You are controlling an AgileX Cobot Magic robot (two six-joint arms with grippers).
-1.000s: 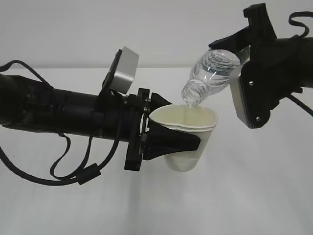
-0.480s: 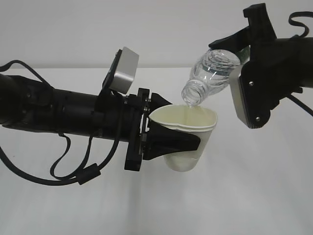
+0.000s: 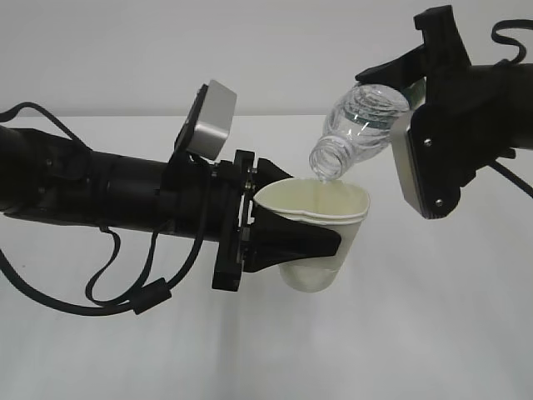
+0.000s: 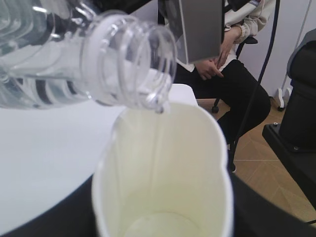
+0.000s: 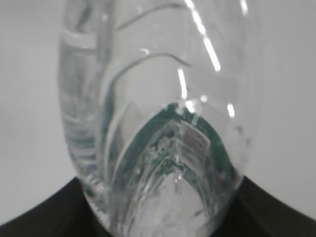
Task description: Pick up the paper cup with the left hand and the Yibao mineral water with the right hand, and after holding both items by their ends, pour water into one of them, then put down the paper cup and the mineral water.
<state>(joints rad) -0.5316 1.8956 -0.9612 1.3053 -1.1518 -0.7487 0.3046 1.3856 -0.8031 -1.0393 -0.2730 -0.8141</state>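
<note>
Exterior view: taking the paper cup (image 3: pixel 315 237) as the landmark, the left arm reaches in from its left, lying almost level above the white counter (image 3: pixel 433 333). The left claw (image 3: pixel 291 244) is clamped on the cup's side wall, its black fingers (image 3: pixel 304 242) pressing the wall so the rim is dented out of round. The cup is held upright, clear of the counter.

Above the cup and to its right hangs the Yibao mineral water (image 3: pixel 358 129), tilted neck-down with its uncapped mouth just over the cup's opening, near its middle. The right claw (image 3: pixel 416 92) grips the bottle at its base end, further right of the cup and higher.

Left wrist view: the bottle's mouth (image 4: pixel 136 59) sits over the cup's cream inside (image 4: pixel 163 173), and a thin stream of water runs from the lip down into it. Beyond the cup a seated person in dark trousers (image 4: pixel 232 74) is visible.

Right wrist view: the bottle (image 5: pixel 158 118) fills the picture, its green label showing through the clear plastic.
</note>
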